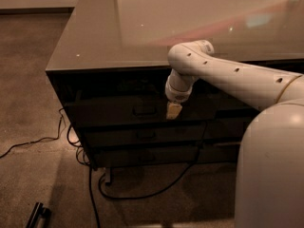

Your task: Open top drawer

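We find the top drawer (104, 112) in the dark cabinet (95, 46), directly beneath the glossy top and above the slimmer drawer fronts (118, 137). Its front appears flush with the cabinet face, so we judge it not yet opened. Its loop handle (145, 111) sits at the centre of the front, long axis horizontal. The gripper (173, 110) hangs from the white arm (237, 75), pointing downward before the drawer face at handle height, just beside the handle on its right in the view — apart from it, as far as we can make out. Whether the gripper is released or clenched we cannot tell. In our judgement the coming move turns on that sideways offset: the gripper must shift across to the handle and take the bar — then pull straight out from the cabinet. Loose cables (142, 194) lie on the floor below.
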Tool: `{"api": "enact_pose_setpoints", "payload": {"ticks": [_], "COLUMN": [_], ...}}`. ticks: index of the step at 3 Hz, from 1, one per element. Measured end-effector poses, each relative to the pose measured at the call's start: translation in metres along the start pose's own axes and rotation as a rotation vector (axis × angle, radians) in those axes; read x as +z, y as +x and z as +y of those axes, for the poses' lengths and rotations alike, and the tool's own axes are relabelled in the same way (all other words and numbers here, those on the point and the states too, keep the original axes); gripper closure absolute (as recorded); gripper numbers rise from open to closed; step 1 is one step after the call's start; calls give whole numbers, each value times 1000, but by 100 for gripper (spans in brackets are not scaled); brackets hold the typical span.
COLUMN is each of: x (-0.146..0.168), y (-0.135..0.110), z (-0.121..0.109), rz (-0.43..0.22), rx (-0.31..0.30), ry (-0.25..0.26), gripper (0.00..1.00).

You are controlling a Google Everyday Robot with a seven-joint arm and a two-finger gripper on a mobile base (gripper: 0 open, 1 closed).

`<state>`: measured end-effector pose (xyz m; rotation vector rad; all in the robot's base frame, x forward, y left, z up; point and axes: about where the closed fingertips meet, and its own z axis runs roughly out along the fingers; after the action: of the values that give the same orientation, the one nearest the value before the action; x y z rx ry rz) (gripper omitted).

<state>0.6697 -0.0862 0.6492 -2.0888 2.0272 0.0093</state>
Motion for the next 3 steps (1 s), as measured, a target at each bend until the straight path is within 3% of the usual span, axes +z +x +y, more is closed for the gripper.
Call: {"api": "enact_pose_setpoints", "payload": {"ticks": [1,3], "x": [0,6], "y": [0,0], "z": [0,12], "rz": [0,3], "rx": [0,-22], "ry": [0,-19], "gripper": [0,0]}}
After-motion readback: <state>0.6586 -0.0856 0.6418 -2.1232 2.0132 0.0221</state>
